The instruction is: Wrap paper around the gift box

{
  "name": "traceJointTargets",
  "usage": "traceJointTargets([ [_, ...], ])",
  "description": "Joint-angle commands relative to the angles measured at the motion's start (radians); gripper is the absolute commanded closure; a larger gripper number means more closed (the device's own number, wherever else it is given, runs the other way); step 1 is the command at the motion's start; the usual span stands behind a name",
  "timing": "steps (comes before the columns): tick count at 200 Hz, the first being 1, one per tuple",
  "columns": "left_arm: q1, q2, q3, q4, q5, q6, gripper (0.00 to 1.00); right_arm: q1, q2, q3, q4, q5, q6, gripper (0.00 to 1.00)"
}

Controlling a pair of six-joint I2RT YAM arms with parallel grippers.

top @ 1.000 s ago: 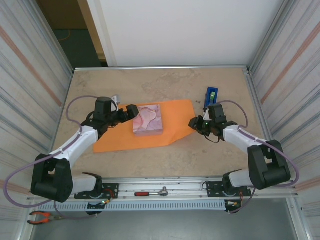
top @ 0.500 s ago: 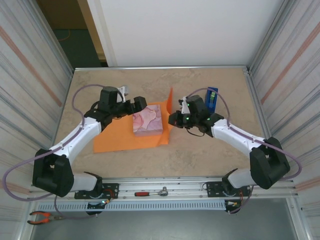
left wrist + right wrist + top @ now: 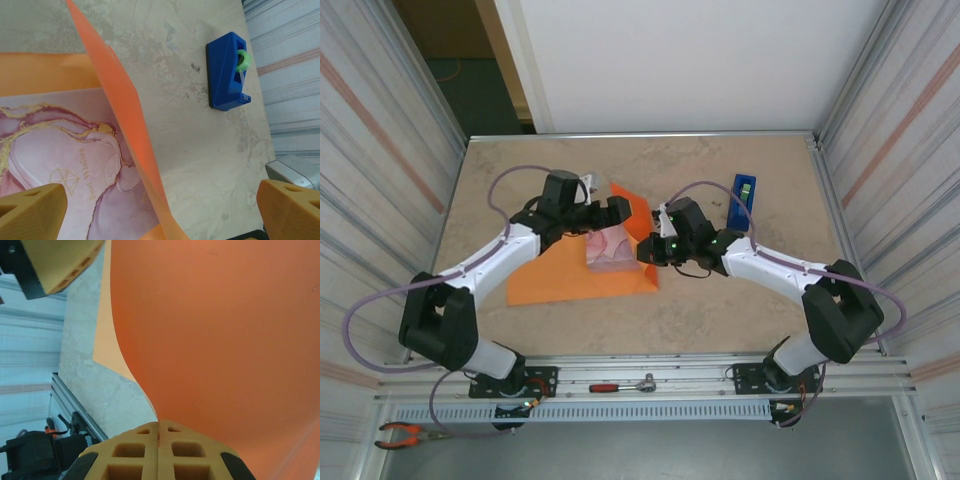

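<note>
Orange paper [image 3: 560, 275] lies on the table [image 3: 740, 310] with the box [image 3: 610, 252] on its right half; the box's top is pink marble with gold lettering. The right claw [image 3: 645, 250] is clenched on the paper's right edge. In its wrist view the two pads [image 3: 135, 455] meet with the paper [image 3: 215, 340] pinched between them, and that side of the paper rises off the table and leans over the box's right side. The left claw [image 3: 623, 212] is released, jaws spread wide, and hangs above the box's far right corner holding nothing. In its wrist view its fingers [image 3: 30, 210] sit at the two lower corners, the raised paper [image 3: 120, 110] runs between them, the box [image 3: 55, 160] lies below on the left, and a blue dispenser [image 3: 228, 70] stands on bare table beyond.

A second ago the paper already curved up on the right and the right claw sat low at its right edge, well apart from the box. Since then it has carried that edge up and leftward to just beside the box. The left claw was then at the box's left side and has moved across toward the far right corner. Box and dispenser lie where they did
</note>
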Motion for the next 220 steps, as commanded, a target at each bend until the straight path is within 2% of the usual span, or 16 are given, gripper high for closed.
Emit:
traceJointTargets([
  [1,-0.008,0.029,0.021,0.031,0.024,-0.011,0.09,0.012,0.010,0.043,0.023,-0.012,0.017,1.00],
  [63,-0.008,0.115,0.018,0.128,0.099,-0.034,0.47,0.019,0.008,0.046,0.027,-0.006,0.021,1.00],
  [73,-0.009,0.128,0.017,0.144,0.112,-0.039,0.61,0.019,0.010,0.045,0.028,-0.008,0.023,1.00],
  [91,-0.009,0.144,0.019,0.151,0.131,-0.038,0.93,0.019,0.009,0.045,0.031,-0.011,0.026,1.00],
  [95,-0.008,0.146,0.019,0.148,0.133,-0.036,1.00,0.018,0.010,0.046,0.030,-0.011,0.026,0.97],
  [101,-0.005,0.148,0.022,0.136,0.133,-0.029,1.00,0.017,0.007,0.047,0.025,-0.012,0.026,0.87],
  [102,-0.005,0.147,0.022,0.135,0.133,-0.027,1.00,0.017,0.006,0.048,0.024,-0.012,0.025,0.82],
  [111,0.004,0.141,0.022,0.121,0.137,-0.014,1.00,0.013,-0.004,0.051,0.008,-0.007,0.018,0.68],
  [121,0.018,0.129,0.014,0.107,0.139,0.000,1.00,0.002,-0.021,0.047,-0.003,-0.003,0.013,0.58],
  [131,0.035,0.111,-0.001,0.097,0.139,0.012,1.00,-0.018,-0.042,0.042,-0.013,0.000,0.008,0.53],
  [153,0.063,0.071,-0.035,0.073,0.127,0.038,1.00,-0.076,-0.068,0.027,-0.019,-0.008,0.005,0.49],
  [181,0.070,0.040,-0.067,0.047,0.085,0.070,1.00,-0.138,-0.031,0.047,-0.010,-0.044,0.002,0.49],
  [220,0.072,0.029,-0.100,0.047,0.038,0.080,1.00,-0.145,0.104,0.126,0.030,-0.086,0.012,0.57],
])
